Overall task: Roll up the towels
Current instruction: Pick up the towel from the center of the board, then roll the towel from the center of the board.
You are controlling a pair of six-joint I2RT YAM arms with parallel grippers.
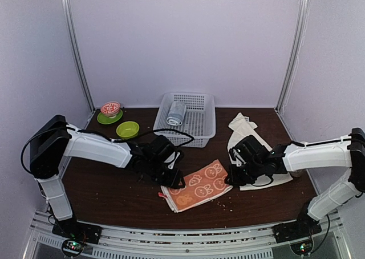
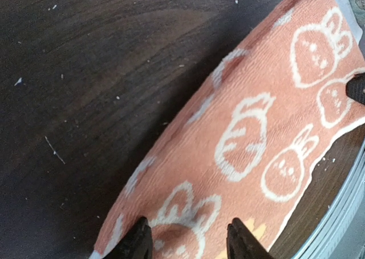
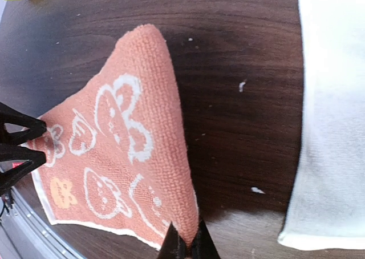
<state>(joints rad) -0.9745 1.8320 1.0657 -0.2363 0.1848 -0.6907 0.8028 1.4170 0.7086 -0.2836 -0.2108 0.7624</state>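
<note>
Your basket (image 1: pixel 206 134) holds one grey-blue rolled towel (image 1: pixel 176 114).
Right gripper (image 3: pixel 186 245) pinches the orange towel (image 3: pixel 114 156) at its edge; left gripper (image 2: pixel 187 239) stands spread over the opposite end.

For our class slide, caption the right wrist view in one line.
Right hand pinches the orange towel at its edge; the white towel lies alongside.

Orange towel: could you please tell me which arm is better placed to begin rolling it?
Probably the right. The right tool is shut on an edge of the orange towel, so it could start turning that edge over now. The left tool stands open over the opposite end, gripping nothing yet.
</note>
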